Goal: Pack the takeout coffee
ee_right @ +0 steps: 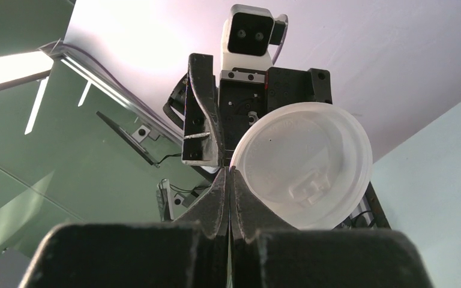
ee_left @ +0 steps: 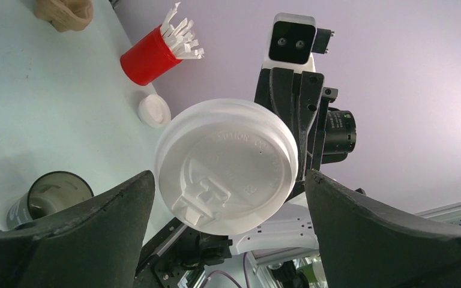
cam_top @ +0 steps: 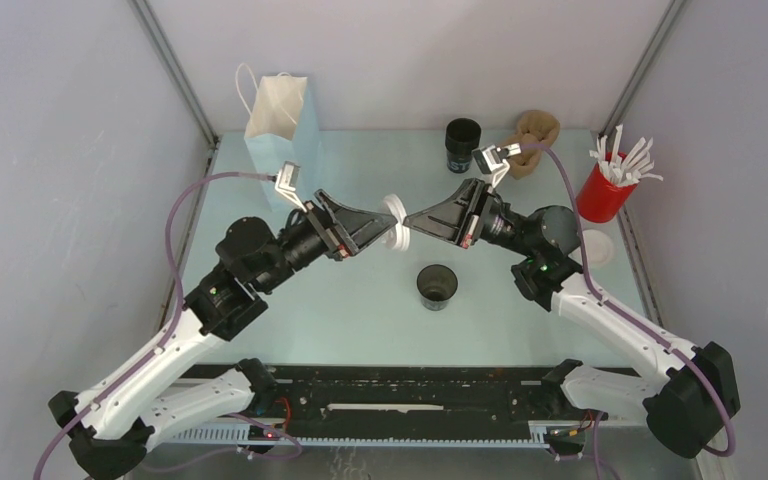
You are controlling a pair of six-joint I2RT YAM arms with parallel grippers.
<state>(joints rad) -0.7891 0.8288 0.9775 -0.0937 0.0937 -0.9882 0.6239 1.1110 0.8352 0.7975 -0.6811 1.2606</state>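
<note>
The takeout coffee, as a lidded cup, is out of view. A white domed lid (cam_top: 396,215) hangs in the air mid-table between both arms. My right gripper (ee_right: 228,171) is shut on the lid (ee_right: 303,165), pinching its rim at the fingertips. My left gripper (ee_left: 229,175) is open, one finger on each side of the lid (ee_left: 225,165), apart from it. A lidless black cup (cam_top: 437,285) stands upright on the table just in front of the grippers and shows low left in the left wrist view (ee_left: 51,195). A second black cup (cam_top: 463,143) stands at the back.
A white and pale blue paper bag (cam_top: 278,120) stands upright at the back left. A red cup of white sticks (cam_top: 605,190) stands at the right edge, with a small white lid (cam_top: 597,247) lying near it. A brown crumpled thing (cam_top: 535,135) sits at the back right.
</note>
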